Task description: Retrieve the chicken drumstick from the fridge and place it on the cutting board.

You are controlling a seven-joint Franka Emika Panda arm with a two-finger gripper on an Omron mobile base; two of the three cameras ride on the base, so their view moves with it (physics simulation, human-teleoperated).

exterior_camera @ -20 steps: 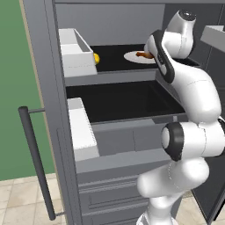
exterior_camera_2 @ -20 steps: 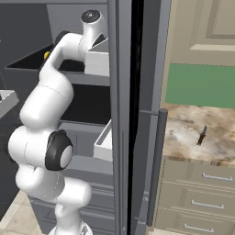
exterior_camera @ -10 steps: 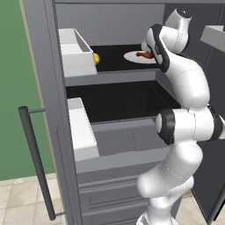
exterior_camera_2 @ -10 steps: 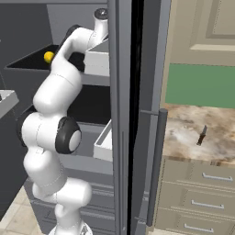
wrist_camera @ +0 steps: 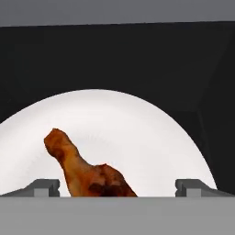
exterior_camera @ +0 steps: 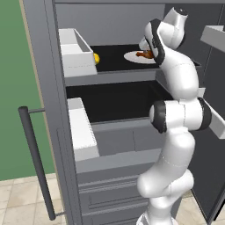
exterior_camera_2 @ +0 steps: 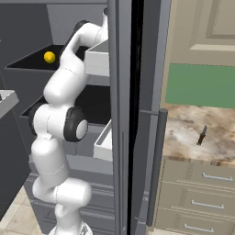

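Hovering over chicken drumstick (wrist_camera: 85, 172) on white plate (wrist_camera: 137, 137), hand (wrist_camera: 117, 187) wide, fridge (exterior_camera: 110, 127) open

Chicken drumstick (wrist_camera: 85, 170) lying on a white plate (wrist_camera: 137, 142) on a black shelf (wrist_camera: 114, 59), between the tool's (wrist_camera: 117, 187) wide-spread fingertips (wrist_camera: 43, 187).

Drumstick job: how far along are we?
Done: the fridge stands open and the arm has reached onto the upper shelf. In hand: the open gripper hangs over the white plate, with the drumstick lying between its fingers, not yet gripped. Left: close on it, lift it out and carry it to the cutting board.
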